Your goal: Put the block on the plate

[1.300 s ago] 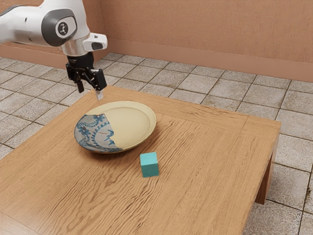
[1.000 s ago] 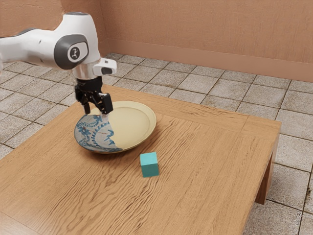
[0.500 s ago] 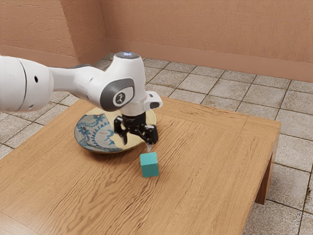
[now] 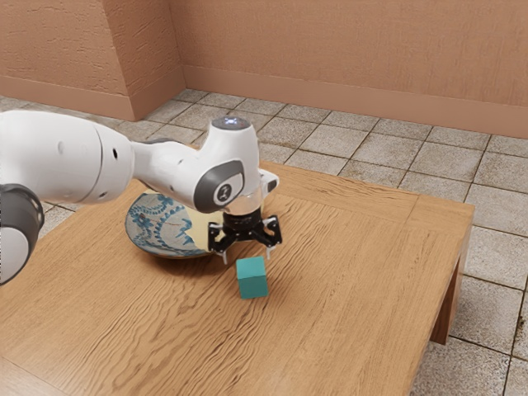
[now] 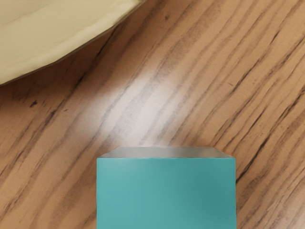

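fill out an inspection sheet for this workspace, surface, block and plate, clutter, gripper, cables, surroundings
surface: wooden table with strong dark grain
block: teal, resting on the table beside the plate, not on it
plate: on the table, cream with a blue-patterned section, partly hidden by the arm in the exterior view
clutter: nothing seen
gripper: open, just above the block, holding nothing
cables: nothing seen
surroundings: stone-tiled floor, plain orange-brown walls
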You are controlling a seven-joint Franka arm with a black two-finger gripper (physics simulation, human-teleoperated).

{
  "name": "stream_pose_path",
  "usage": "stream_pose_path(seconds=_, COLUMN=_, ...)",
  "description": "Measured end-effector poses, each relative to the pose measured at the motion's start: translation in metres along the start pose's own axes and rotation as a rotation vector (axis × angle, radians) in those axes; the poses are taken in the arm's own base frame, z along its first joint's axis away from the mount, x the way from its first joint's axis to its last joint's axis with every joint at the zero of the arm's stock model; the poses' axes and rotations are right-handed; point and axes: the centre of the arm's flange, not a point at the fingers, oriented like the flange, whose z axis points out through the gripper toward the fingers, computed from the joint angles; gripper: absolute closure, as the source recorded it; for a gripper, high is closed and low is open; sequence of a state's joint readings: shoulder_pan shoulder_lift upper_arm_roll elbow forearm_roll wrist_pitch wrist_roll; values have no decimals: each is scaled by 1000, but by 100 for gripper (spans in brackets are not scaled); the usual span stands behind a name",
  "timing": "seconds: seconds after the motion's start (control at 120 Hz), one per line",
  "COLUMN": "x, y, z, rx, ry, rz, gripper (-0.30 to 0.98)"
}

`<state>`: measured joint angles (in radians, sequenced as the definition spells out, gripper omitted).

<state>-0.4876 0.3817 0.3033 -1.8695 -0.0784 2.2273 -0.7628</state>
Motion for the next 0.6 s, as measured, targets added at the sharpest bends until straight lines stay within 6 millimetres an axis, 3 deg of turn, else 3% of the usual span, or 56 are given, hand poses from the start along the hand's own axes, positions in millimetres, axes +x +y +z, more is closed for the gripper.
stream_pose_path(seconds=0.6, x=-2, y=3, z=53, rx=17, ry=10, rz=-214, gripper=0)
